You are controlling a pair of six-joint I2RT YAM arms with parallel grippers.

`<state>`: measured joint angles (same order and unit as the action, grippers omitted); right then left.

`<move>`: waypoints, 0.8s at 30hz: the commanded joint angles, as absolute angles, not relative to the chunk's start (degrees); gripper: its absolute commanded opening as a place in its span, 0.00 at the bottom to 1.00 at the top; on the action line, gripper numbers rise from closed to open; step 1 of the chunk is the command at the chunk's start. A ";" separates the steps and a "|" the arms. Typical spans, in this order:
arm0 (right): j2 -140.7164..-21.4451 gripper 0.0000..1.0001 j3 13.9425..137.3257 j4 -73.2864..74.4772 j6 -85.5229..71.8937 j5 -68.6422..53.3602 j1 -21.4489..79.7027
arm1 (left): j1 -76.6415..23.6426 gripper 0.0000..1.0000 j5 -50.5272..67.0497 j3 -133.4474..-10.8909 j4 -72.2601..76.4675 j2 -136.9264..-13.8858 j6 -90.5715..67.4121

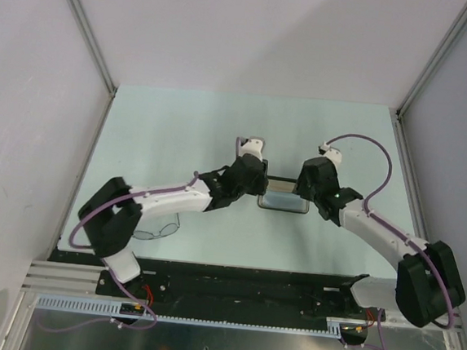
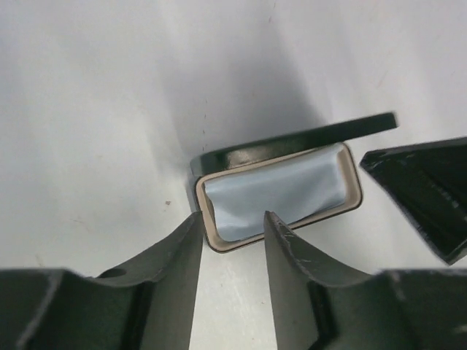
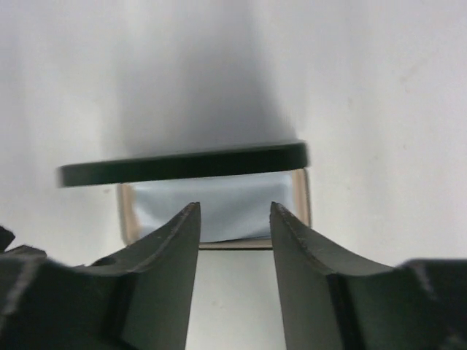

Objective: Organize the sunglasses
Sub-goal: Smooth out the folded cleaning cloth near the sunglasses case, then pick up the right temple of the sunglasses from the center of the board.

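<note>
Two grippers meet at the centre of the top view, one at each short end of an open black case (image 1: 284,202) on the pale tabletop (image 1: 180,129). The left gripper (image 1: 257,193) sits at the case's left end. The right gripper (image 1: 307,199) sits at its right end.

Left wrist view: the left gripper (image 2: 233,216) has its jaws parted by a moderate gap, with nothing held between them. Its fingertips (image 2: 186,240) stand just in front of the near rim of the case; contact cannot be confirmed.

Right wrist view: the right gripper (image 3: 234,206) is likewise parted and holds nothing. The lid (image 3: 182,164) is raised and crosses the frame as a dark band above the case body.

A pale blue cloth (image 2: 281,191) fills the case interior.

The sunglasses (image 1: 160,229) lie on the tabletop in the lower left of the top view, just below the forearm of the left arm (image 1: 166,195) in the frame. They are well apart from the case and from both grippers. Their temple arms are too small to resolve.
</note>
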<state>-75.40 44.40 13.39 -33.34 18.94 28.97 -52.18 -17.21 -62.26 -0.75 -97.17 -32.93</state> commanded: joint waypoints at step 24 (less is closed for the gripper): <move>-103.96 0.82 71.51 -4.05 -23.64 1.32 55.89 | -27.26 1.00 -30.67 -43.24 -28.56 -44.14 -33.31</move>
<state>-98.56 63.00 -2.33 -23.70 4.78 53.10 -30.50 -28.40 -40.99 -19.38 -49.32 -30.70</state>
